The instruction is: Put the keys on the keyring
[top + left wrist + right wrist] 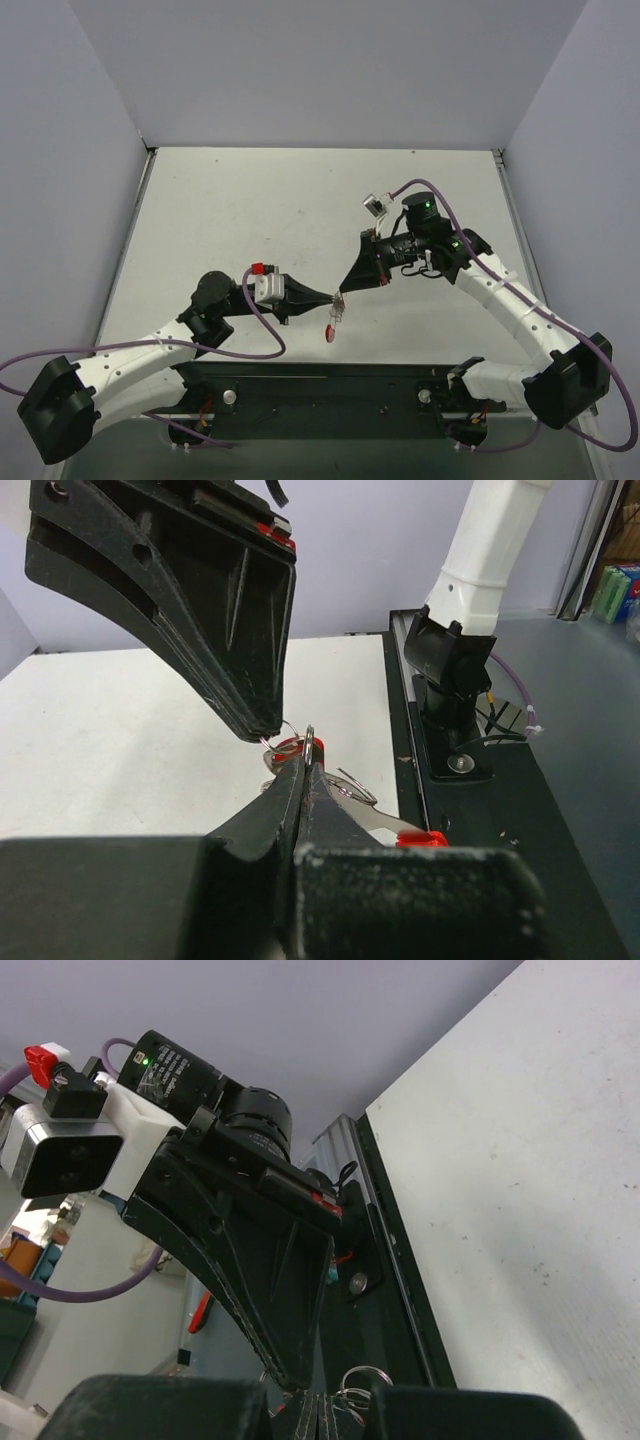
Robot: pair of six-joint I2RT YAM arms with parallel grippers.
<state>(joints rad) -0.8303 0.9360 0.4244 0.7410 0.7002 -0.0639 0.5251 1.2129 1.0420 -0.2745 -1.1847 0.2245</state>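
keyring pinched by left fingers; key just beside.

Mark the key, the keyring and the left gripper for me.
key point(330, 333): top view, on its red head.
keyring point(289, 748): left wrist view, on its red arc at the jaw tips.
left gripper point(306, 772): left wrist view, at the tips of its shut jaws.

my top camera looks down over the whole table from behind the arm bases, and up close, the left wrist camera faces the right gripper, the right wrist camera the left gripper.
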